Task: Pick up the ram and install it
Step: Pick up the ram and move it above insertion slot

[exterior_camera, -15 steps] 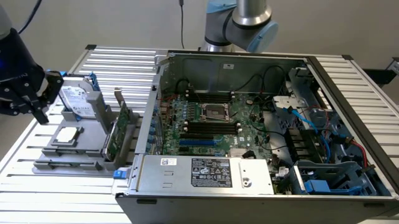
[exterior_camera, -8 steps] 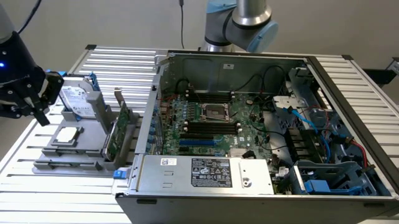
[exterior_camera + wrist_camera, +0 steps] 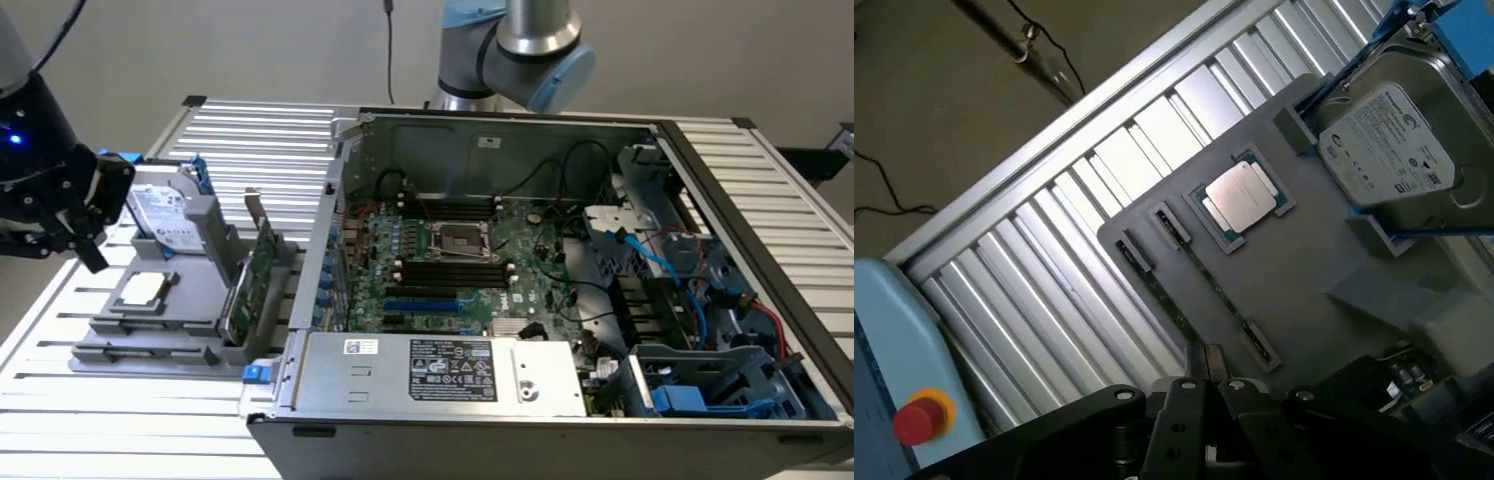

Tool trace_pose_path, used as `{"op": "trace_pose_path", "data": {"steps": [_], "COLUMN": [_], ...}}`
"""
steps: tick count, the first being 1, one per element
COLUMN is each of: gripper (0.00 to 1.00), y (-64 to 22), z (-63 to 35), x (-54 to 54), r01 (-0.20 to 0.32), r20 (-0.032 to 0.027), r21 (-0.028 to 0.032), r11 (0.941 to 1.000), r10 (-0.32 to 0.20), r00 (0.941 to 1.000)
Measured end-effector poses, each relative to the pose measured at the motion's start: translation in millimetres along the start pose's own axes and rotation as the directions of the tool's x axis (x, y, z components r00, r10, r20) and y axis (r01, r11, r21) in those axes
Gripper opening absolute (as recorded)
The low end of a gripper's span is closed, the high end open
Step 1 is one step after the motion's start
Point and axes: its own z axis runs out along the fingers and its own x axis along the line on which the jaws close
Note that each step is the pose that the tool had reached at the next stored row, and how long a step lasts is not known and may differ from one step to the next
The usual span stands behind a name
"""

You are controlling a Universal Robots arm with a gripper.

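Black jaws closed, pointing down above ram (image 3: 1214, 290), grey tray (image 3: 167, 322)

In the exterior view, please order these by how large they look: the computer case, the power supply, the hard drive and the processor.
Largest to smallest:
1. computer case
2. power supply
3. hard drive
4. processor

A silver-grey joint (image 3: 514, 40) of the arm wears a round, pale blue cap (image 3: 567, 72). The matt black tool (image 3: 1206, 372) shows angular linkages (image 3: 1054, 435) studded with small silver screws (image 3: 1117, 396); a blue light (image 3: 15, 137) glows on its housing beneath a thin black cable (image 3: 60, 35).
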Motion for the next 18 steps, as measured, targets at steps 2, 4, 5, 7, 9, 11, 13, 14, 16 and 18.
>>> {"op": "trace_pose_path", "data": {"steps": [2,4,5,7,9,11,13,14,16,18], "gripper": [0.1,0.1,0.1,0.1,0.1,0.1,0.1,0.1,0.1,0.1], "y": [0.0,0.0,0.0,0.0,0.0,0.0,0.0,0.0,0.0,0.0], "z": [0.2,0.4,0.4,0.5,0.4,0.5,0.5,0.5,0.6,0.5], "x": [0.0,0.0,0.0,0.0,0.0,0.0,0.0,0.0,0.0,0.0], "r01": [0.038,0.073,0.091,0.127,0.163,0.2,0.235,0.253,0.287,0.321], "r20": [-0.0014,-0.0026,-0.0034,-0.0049,-0.0064,-0.0081,-0.0097,-0.0105,-0.0121,-0.0139], "r21": [0.0018,0.0035,0.0043,0.0058,0.0074,0.009,0.0105,0.0112,0.0127,0.0141], "r11": [0.9993,0.9973,0.9958,0.9919,0.9867,0.9798,0.972,0.9675,0.9578,0.9469], "r10": [-0.038,-0.073,-0.091,-0.127,-0.163,-0.199,-0.234,-0.252,-0.287,-0.321], "r00": [0.9993,0.9973,0.9958,0.9919,0.9867,0.9799,0.9721,0.9676,0.9579,0.9469]}}
